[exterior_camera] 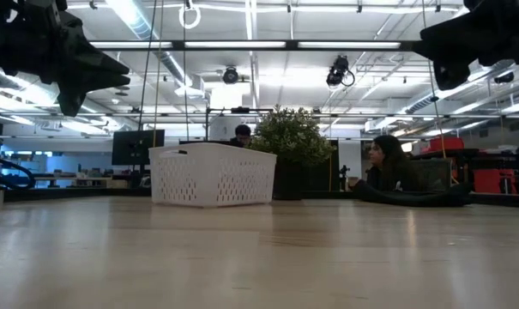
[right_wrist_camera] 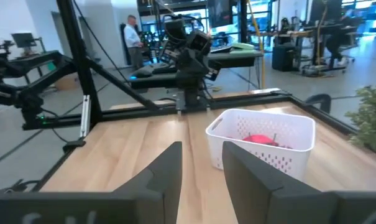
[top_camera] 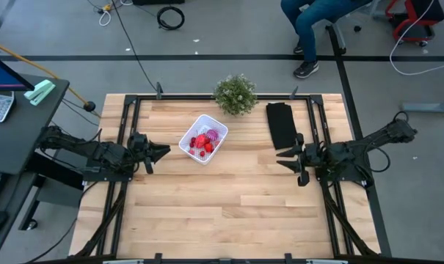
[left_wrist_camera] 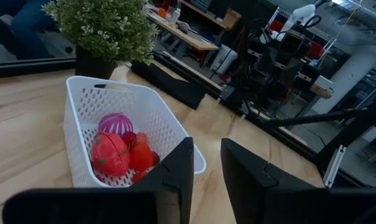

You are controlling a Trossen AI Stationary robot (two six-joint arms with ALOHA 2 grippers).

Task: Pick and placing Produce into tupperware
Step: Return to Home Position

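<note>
- Tupperware sits on the worktop toward the far edge, a little left of centre and turned at an angle to the planks. It lies between the two arms, nearer the left one.
- Produce is heaped inside the tupperware: mostly red pieces, and the left wrist view picks out a purple-striped one against the far wall. No loose piece shows on the bare wood in the high view. Judged from that, the filling looks complete.
- Left arm is folded low at the worktop's left side. Its jaws are slightly spread, nothing between them, pointing toward the container but well apart from it.
- Right arm mirrors it at the right side. Its jaws are also parted a little and empty, aimed across the wood at the container's long side.
- Both arms hang above the surface in the low view, touching nothing. The tucked, symmetrical pose reads as a rest position: it clears the middle and leaves the container undisturbed.
- Potted plant stands just behind the tupperware. Black cloth lies beside the plant, near the right jaws. Neither is part of the job.
- Seated person beyond the far edge, clear of the arms.
</note>
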